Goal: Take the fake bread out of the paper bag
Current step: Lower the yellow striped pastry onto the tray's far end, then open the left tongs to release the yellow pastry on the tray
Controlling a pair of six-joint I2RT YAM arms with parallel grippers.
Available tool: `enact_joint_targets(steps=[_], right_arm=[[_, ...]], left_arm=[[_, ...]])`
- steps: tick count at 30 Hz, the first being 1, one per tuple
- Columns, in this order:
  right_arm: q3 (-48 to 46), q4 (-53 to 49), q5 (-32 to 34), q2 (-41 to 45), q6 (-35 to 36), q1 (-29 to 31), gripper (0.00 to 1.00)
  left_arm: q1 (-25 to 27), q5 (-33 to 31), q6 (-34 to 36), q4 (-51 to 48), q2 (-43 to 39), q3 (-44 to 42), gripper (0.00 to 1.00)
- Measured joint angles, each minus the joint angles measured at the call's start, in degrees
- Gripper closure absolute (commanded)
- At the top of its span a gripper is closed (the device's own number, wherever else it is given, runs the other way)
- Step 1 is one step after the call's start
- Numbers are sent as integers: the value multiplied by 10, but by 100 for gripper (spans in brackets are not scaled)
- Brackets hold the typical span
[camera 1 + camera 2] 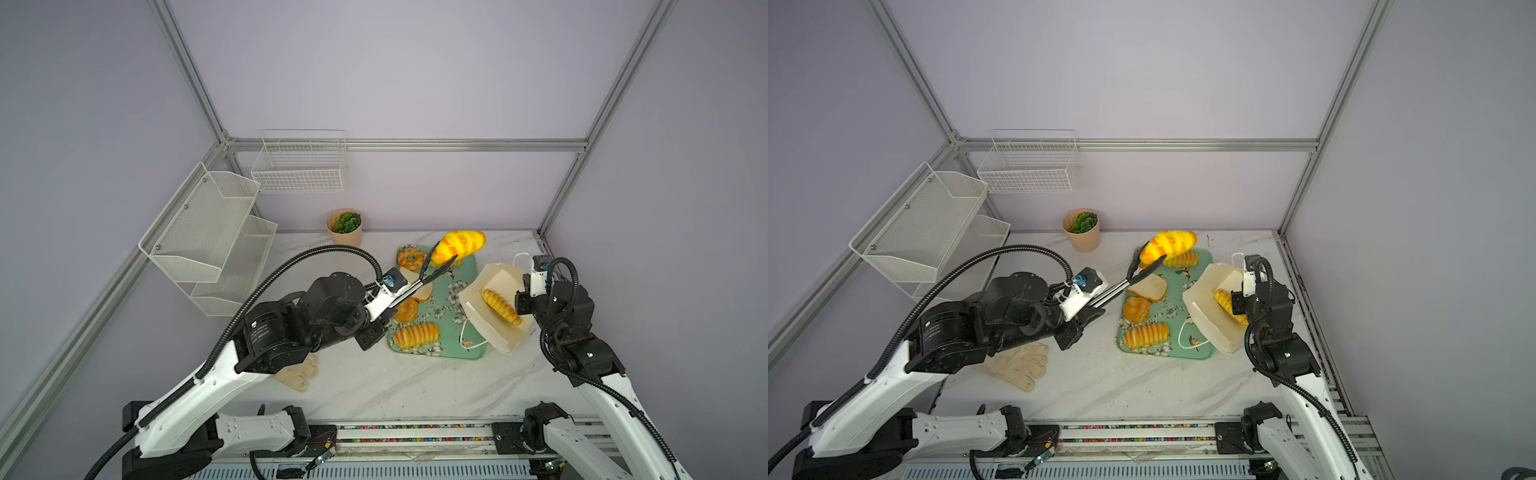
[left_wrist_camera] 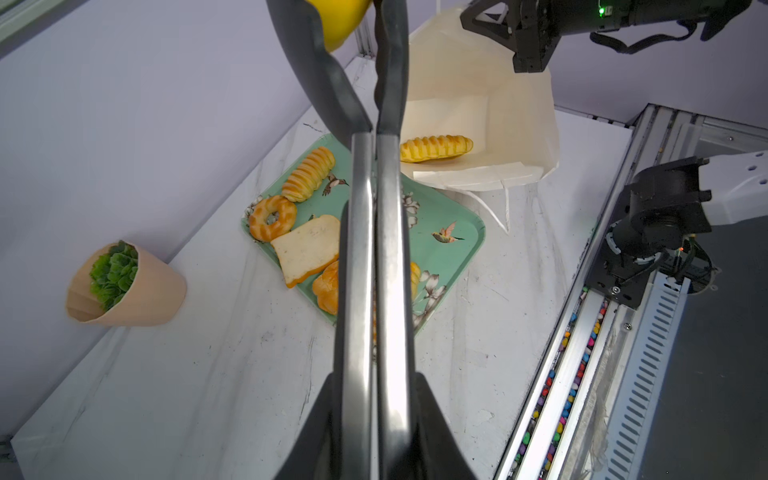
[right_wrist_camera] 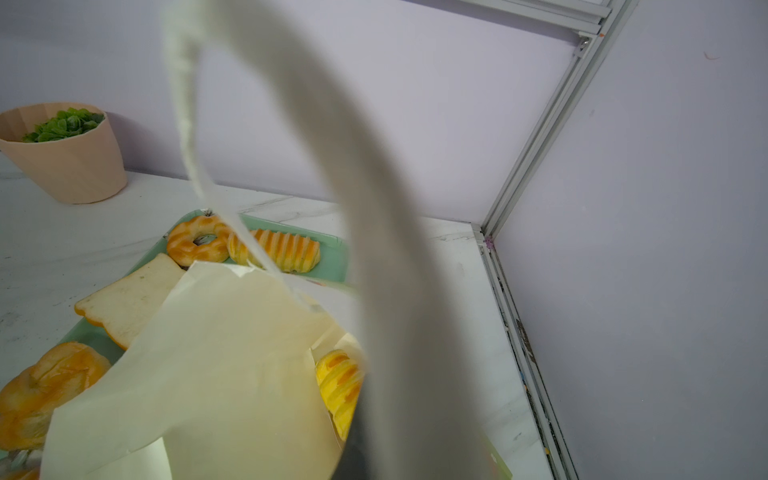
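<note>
The left tool is clamped on the handles of metal tongs. The tongs' black tips pinch a yellow-orange pointed roll, held in the air above the far end of the green tray. The right tool is pressed together on the raised rim of the paper bag. The bag lies tilted on the table beside the tray, its mouth open. A ridged loaf lies inside the bag, just below that tool.
</note>
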State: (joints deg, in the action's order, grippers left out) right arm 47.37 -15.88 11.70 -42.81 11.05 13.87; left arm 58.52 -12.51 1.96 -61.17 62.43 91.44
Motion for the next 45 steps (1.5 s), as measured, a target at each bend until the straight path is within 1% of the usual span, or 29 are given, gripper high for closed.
enact_joint_targets(steps=[4,7,12,19,24,31,35,39,45], right_arm=[[4,0,8,-3,5,0,100],[9,0,11,-8,13,0,100],[16,-3,14,-11,20,0,100],[18,-3,22,-7,30,0,100],[24,-7,29,-6,41,0,100],[56,-12,44,-8,60,0,100],[61,-15,56,-13,65,0,100],[82,-21,68,-28,71,0,100],[100,-19,81,-37,84,0,100]], left_arm=[[-58,4,-16,37,-23,-43,100],[-104,20,-28,68,-25,-95,100],[-153,70,-46,97,0,-162,100],[-169,128,-54,144,80,-180,100],[-169,160,-52,175,170,-179,100],[-173,189,-34,183,321,-160,100],[-175,198,-18,182,389,-120,100],[-176,200,-4,183,441,-59,100],[-177,207,14,183,493,10,100]])
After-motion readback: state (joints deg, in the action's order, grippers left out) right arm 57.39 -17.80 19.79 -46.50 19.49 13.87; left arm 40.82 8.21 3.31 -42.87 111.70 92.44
